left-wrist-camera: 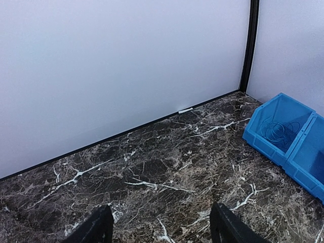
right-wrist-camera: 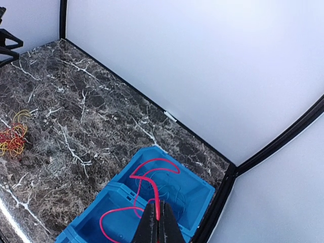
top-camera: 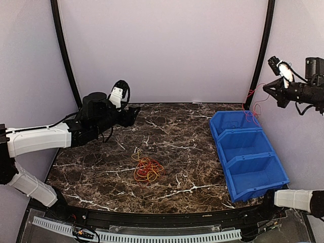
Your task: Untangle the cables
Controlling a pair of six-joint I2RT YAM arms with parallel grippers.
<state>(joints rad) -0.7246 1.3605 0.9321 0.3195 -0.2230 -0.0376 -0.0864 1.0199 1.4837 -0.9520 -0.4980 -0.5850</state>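
Near-centre of the table (top-camera: 197, 136), closest to the arm bases: the remaining bundle (top-camera: 148, 169), orange, red and yellow strands knotted together. It's a roughly round clump with no clear long axis. One yellow loop pokes out on the far side.

Farther back and to the left are the left fingers (top-camera: 134, 114) (left-wrist-camera: 98, 228), spread wide with nothing between them, hovering above the table. That wrist view shows only bare marble, the back wall and the bins, so the bundle lies behind its line of sight. The left arm is clearly the nearer one. My read is that a pick needs a pull back toward the bases, a slight shift right, then down.

Far right, up high: the right fingers (top-camera: 268, 90) (right-wrist-camera: 158, 225) are clenched on the red cable (top-camera: 251, 109) (right-wrist-camera: 158, 206). It hangs near vertical from the pinch, and its lower loops appear to be inside the far bin (top-camera: 228, 121) (right-wrist-camera: 200, 200). The blue cable (left-wrist-camera: 277, 132) is already coiled in that bin.

A release looks like a straight drop. The risk is slack near the corner post landing outside the rim.
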